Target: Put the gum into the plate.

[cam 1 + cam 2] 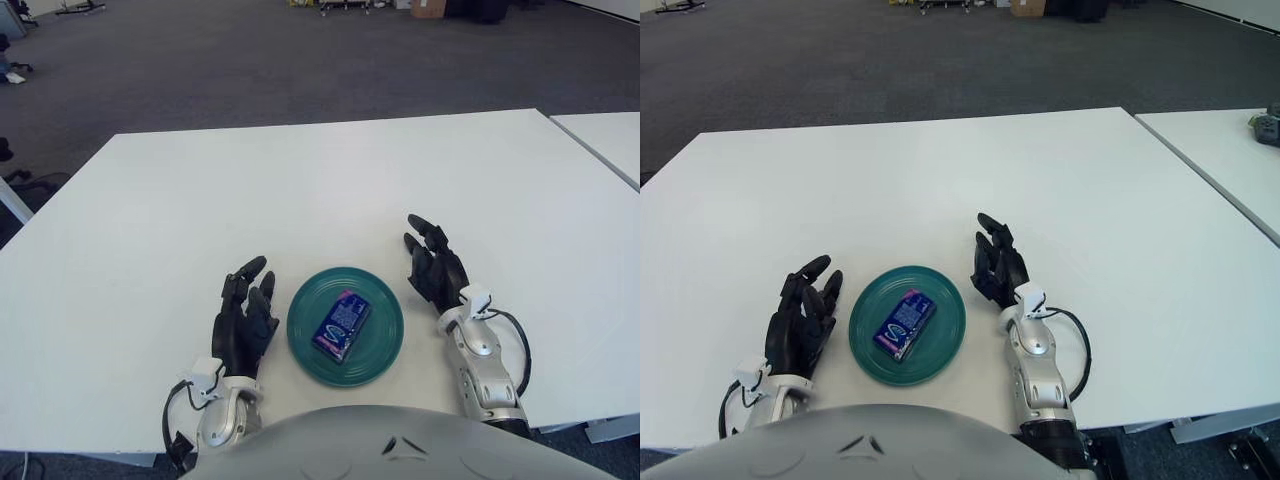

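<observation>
Gum already in the plate; both hands empty beside it.

On the white worktop [330, 180], the left hand [243, 318] shows just left of the green plate [383, 345], fingers loosely extended, holding nothing. The gum [340, 325] lies inside it. The right hand [434, 265], fingers relaxed and empty, is just right. Placing looks finished; only drawing the arms away seems left.

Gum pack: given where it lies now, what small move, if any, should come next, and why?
Probably none beyond drawing both hands back. The gum already lies flat inside the plate, and neither robot hand holds anything: the left robot hand shows left of the plate, the right robot hand to its right, fingers relaxed.
</observation>
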